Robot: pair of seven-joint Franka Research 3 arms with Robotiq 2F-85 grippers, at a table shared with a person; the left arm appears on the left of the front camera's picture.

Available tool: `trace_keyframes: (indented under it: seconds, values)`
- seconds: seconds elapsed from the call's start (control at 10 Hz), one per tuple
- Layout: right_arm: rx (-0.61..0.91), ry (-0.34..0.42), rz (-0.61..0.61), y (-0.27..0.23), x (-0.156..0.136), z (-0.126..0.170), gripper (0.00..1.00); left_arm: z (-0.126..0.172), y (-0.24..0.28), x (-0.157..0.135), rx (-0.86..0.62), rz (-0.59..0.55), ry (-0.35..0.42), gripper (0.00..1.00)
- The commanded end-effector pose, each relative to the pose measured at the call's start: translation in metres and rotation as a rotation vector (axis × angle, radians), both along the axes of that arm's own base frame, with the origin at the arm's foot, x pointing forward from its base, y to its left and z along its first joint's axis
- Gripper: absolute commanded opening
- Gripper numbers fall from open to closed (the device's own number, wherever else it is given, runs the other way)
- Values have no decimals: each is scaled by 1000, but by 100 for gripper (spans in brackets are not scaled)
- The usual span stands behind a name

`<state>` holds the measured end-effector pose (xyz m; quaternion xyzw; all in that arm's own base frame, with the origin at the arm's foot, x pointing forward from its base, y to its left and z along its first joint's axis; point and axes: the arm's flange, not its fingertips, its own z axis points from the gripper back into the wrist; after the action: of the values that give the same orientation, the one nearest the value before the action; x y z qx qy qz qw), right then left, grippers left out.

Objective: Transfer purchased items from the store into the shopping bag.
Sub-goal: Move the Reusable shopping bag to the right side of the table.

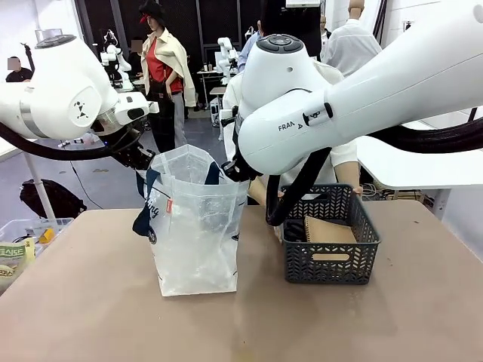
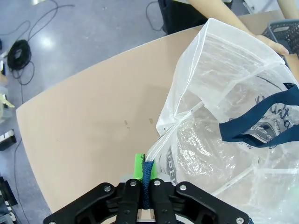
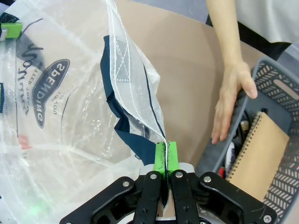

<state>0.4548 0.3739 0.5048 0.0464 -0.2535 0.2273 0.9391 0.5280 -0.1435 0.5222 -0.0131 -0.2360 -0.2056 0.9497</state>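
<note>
Front view: parked on the robot's side, between the two arms, facing straight across the table (image 1: 90, 317) toward the person. Far enough back to fit the whole bag (image 1: 198, 226) and basket (image 1: 330, 260).

Left wrist view: right up close, peering steeply down past the left gripper (image 2: 145, 175) onto the bag's rim and the bare table beyond.

Right wrist view: just as close, tilted down over the right gripper (image 3: 166, 156), with bag on one side, basket and a hand (image 3: 232, 93) on the other.

Shared by all three: bag, basket and table. That hand in both wrist shots too.
</note>
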Motion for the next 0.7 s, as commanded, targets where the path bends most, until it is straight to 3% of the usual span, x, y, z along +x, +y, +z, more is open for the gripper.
trace_keyframes:
  seconds: [0.0, 0.6]
  values:
    - [2, 3, 1, 1, 0, -1, 0, 3, 2, -1, 3, 5, 0, 0]
    - [2, 3, 1, 1, 0, -1, 0, 3, 2, -1, 3, 5, 0, 0]
